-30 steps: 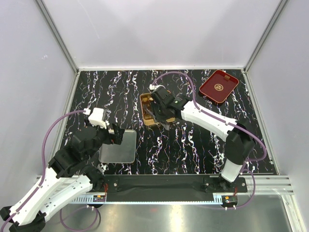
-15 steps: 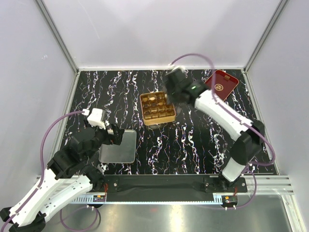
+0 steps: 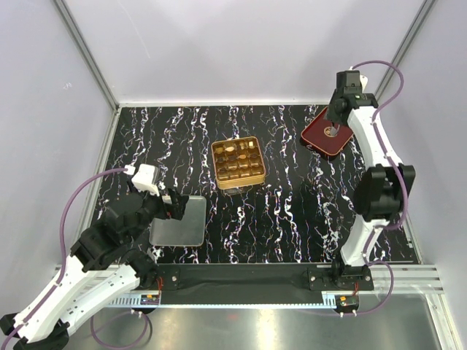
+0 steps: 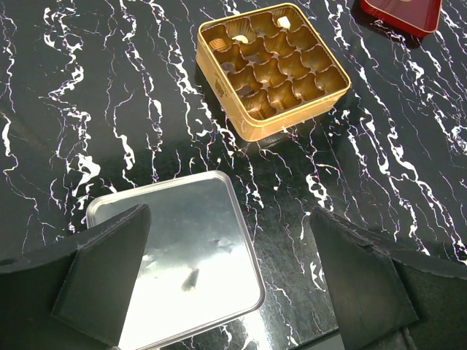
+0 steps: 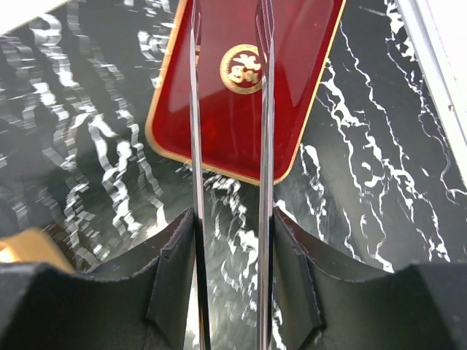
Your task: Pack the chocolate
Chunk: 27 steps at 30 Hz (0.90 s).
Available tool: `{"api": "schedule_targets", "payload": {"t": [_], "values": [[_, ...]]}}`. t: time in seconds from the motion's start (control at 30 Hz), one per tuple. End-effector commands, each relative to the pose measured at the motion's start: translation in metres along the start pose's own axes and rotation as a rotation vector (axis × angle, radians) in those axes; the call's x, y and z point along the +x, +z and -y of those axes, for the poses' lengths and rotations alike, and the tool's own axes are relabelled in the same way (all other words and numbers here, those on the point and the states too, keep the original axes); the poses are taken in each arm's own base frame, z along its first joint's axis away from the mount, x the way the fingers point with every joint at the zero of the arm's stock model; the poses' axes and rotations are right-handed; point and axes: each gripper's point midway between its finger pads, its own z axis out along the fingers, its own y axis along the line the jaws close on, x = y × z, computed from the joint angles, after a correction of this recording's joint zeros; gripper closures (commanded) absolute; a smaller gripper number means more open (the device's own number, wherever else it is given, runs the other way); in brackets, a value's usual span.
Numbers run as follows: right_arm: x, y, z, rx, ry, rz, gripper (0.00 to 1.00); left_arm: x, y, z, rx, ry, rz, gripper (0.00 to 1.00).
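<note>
The chocolate (image 3: 231,151) is a few small tan and brown pieces in the cells of the gold tin (image 3: 238,162) at the table's middle. They also show in the left wrist view (image 4: 218,45) in the far cells of the tin (image 4: 271,69). My right gripper (image 3: 340,115) is shut on metal tweezers (image 5: 266,109). It hangs over the dark red tray (image 3: 319,138) at the far right, and the tweezer blades point at the tray's gold emblem (image 5: 243,68). My left gripper (image 3: 175,205) is open and empty above a silver lid (image 4: 182,255).
The silver lid (image 3: 178,222) lies flat at the near left, next to the left arm. White walls with metal rails close in the black marbled table (image 3: 292,211). The red tray (image 4: 401,11) lies close to the right wall.
My right arm swung away from the gold tin to the far right and now hangs over the red tray with the tweezers. The left arm has not moved.
</note>
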Motion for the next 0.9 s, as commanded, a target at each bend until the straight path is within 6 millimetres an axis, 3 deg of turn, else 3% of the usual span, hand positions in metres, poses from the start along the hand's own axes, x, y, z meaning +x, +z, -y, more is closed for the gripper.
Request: {"api": "schedule_targets", "payload": {"t": [0.0, 0.13, 0.17, 0.37, 0.4, 0.63, 0.87], "values": [[-0.005, 0.023, -0.002, 0.006, -0.023, -0.012, 0.49, -0.011, 0.000, 0.007, 0.031, -0.011, 0.043, 0.01], [-0.004, 0.053, 0.016, 0.075, -0.006, -0.028, 0.46, -0.010, 0.001, 0.008, 0.037, -0.009, 0.041, 0.01], [-0.003, 0.067, 0.029, 0.098, 0.013, -0.041, 0.46, -0.010, 0.001, 0.008, 0.036, -0.007, 0.040, 0.01], [-0.001, 0.108, 0.038, 0.149, 0.030, -0.046, 0.46, -0.008, 0.003, 0.009, 0.035, -0.002, 0.027, 0.01], [-0.008, 0.108, 0.036, 0.149, 0.042, -0.030, 0.45, -0.007, 0.004, 0.008, 0.030, -0.001, 0.025, 0.01], [-0.006, 0.136, 0.025, 0.132, 0.097, -0.024, 0.44, -0.006, 0.005, 0.006, 0.020, 0.002, 0.018, 0.01], [-0.014, 0.143, 0.021, 0.124, 0.125, 0.003, 0.44, -0.004, 0.007, 0.007, 0.020, 0.005, 0.009, 0.01]]}}
